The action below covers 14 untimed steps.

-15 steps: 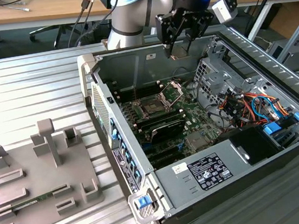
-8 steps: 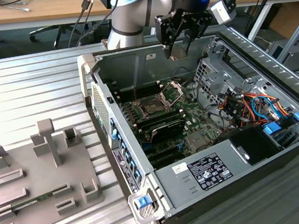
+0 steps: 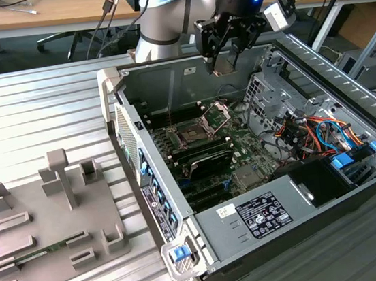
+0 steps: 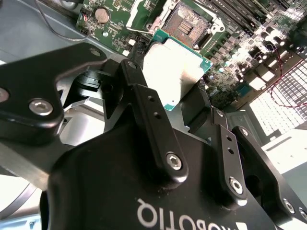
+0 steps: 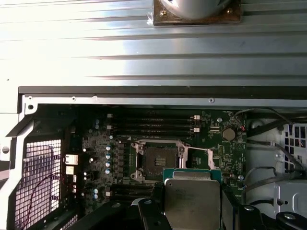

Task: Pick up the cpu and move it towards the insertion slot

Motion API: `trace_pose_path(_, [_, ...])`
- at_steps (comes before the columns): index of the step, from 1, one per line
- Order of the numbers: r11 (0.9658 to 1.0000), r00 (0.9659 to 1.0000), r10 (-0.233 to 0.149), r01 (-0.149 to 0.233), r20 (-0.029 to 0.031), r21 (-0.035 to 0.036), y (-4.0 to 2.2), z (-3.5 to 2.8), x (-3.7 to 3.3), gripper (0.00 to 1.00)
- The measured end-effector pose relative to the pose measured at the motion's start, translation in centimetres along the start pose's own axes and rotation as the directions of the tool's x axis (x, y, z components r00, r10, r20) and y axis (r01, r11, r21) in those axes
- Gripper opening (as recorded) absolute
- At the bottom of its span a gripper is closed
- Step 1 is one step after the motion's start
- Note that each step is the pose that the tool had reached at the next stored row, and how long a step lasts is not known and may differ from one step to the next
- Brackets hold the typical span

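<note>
Gripper [image 3: 223, 64] clamped on the cpu [image 4: 172, 72], hanging over the open case [image 3: 316, 63]. Below the gripper, inside the case on the green board [image 5: 216, 129], the slot [image 5: 157, 160] with its plate raised, socket bare. Off to the exterior view's left, a grey tray [image 3: 21, 236].

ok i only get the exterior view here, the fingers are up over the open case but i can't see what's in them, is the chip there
Observer: Yes. In both wrist views the fingers are shut on the cpu, metal face showing.
Operator: socket open?
Observer: Yes. In the first wrist view the insertion slot is bare and dark, its plate swung aside.
Operator: chip over it?
Observer: Not quite; there the cpu sits beside the slot, just overlapping its frame's edge.
</note>
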<state>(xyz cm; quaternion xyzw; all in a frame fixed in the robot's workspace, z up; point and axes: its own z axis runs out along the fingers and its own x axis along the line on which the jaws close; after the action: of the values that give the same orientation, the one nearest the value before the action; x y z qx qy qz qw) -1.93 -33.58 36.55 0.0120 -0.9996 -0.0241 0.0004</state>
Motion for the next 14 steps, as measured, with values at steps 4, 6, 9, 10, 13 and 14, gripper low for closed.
trace_pose_path(4, [1.0000, 1.0000, 0.000, 0.000, 0.0001, 0.0000, 0.05, 0.11, 0.00, 0.55])
trace_pose_path(6, [1.0000, 1.0000, 0.000, 0.000, 0.0000, 0.0000, 0.08, 0.16, 0.00, 0.55])
trace_pose_path(9, [1.0000, 1.0000, 0.000, 0.000, 0.0000, 0.0001, 0.15, 0.27, 0.00, 0.55])
trace_pose_path(10, [1.0000, 1.0000, 0.000, 0.000, 0.0000, 0.0000, 0.19, 0.34, 0.00, 0.55])
trace_pose_path(13, [1.0000, 1.0000, 0.000, 0.000, 0.0000, 0.0001, 0.25, 0.45, -0.01, 0.55])
trace_pose_path(14, [1.0000, 1.0000, 0.000, 0.000, 0.0001, 0.0000, 0.28, 0.49, -0.01, 0.55])
